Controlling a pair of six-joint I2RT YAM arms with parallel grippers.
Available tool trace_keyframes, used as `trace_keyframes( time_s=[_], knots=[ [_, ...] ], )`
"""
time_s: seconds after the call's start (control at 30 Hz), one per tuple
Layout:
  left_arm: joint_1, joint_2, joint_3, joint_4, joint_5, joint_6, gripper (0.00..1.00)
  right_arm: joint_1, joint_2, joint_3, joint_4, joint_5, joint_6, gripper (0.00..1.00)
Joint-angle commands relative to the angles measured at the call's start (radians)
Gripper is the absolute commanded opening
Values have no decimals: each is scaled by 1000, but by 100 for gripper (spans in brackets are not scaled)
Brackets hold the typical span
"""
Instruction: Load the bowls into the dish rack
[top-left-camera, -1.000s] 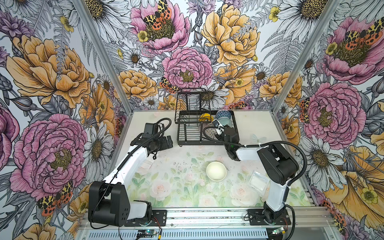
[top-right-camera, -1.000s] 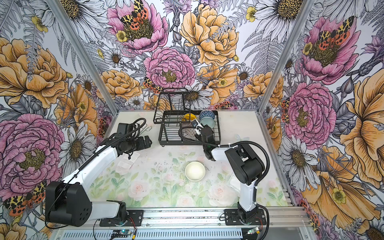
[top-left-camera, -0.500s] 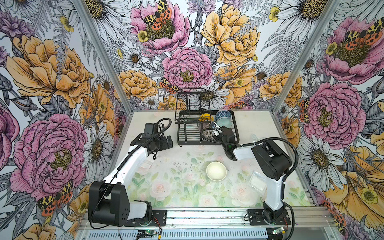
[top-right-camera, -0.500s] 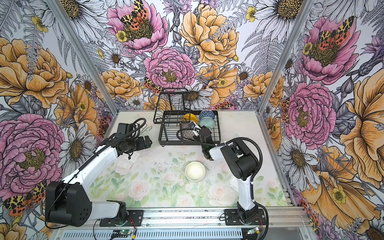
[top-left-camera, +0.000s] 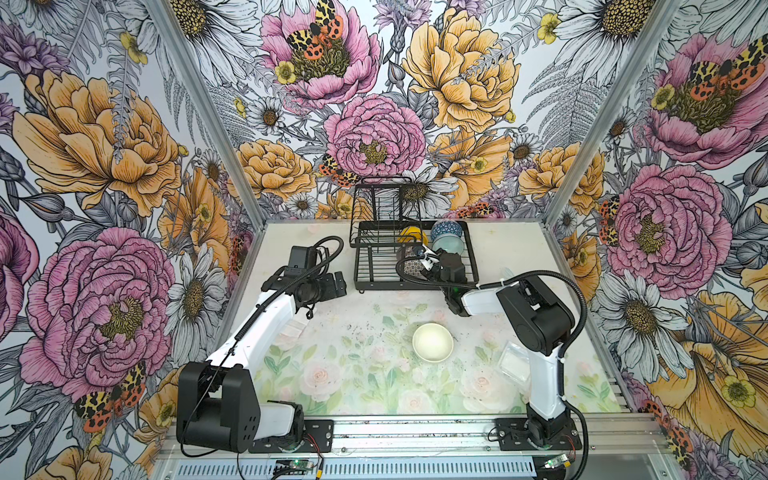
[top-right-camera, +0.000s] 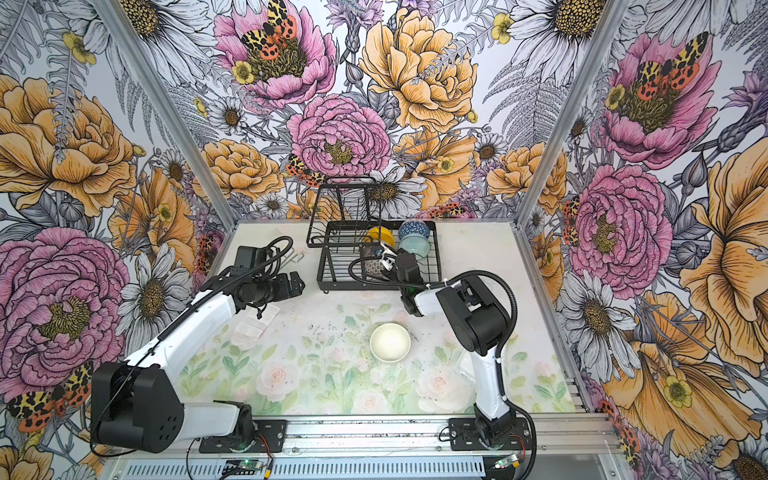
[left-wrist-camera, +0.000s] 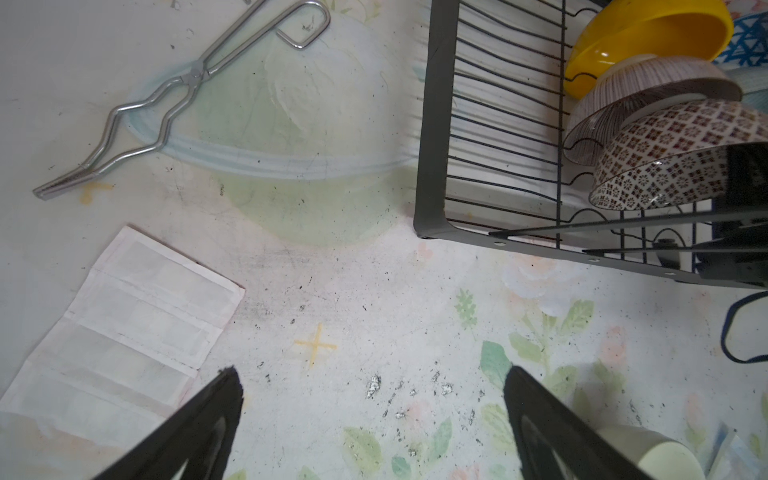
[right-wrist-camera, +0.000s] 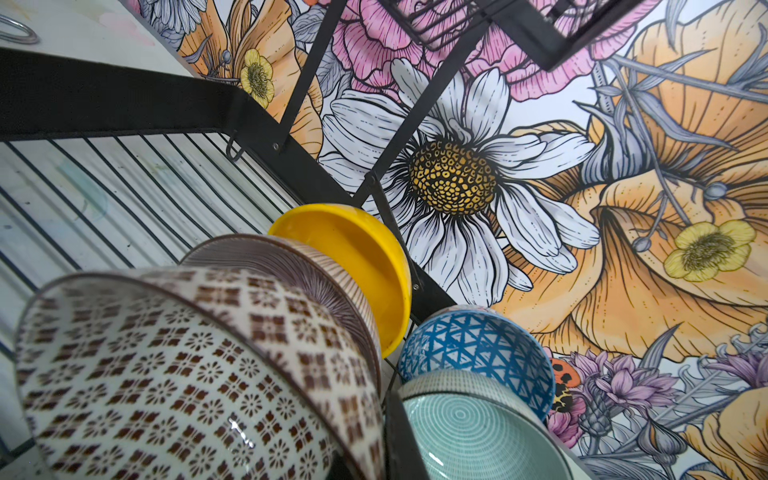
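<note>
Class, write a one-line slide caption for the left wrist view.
Open left claw over the table, tongs near a dish rack holding bowls.

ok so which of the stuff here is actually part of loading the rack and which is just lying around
Part of the job:
dish rack
yellow bowl, pink-striped bowl, flower-patterned bowl, blue-patterned bowl and teal bowl, all in the rack
cream bowl, not yet loaded

Just lying about:
metal tongs
white paper packets
clear plastic tub
</note>
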Motion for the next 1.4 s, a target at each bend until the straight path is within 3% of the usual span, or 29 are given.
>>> trace_keyframes(
  time_s=[0.0,0.97,1.13,1.37],
  knots=[
    [-9,11,7,18,20,-3,99,9,17,49,49,-29,-8,0],
    [-10,14,-3,22,12,-2,99,60,-68,-96,19,-17,-55,0],
    [-10,7,-12,26,12,-5,99,84,-62,-102,89,87,-60,0],
    [-11,-2,-22,31,14,-7,99,142,57,-74,306,243,-187,0]
  ],
)
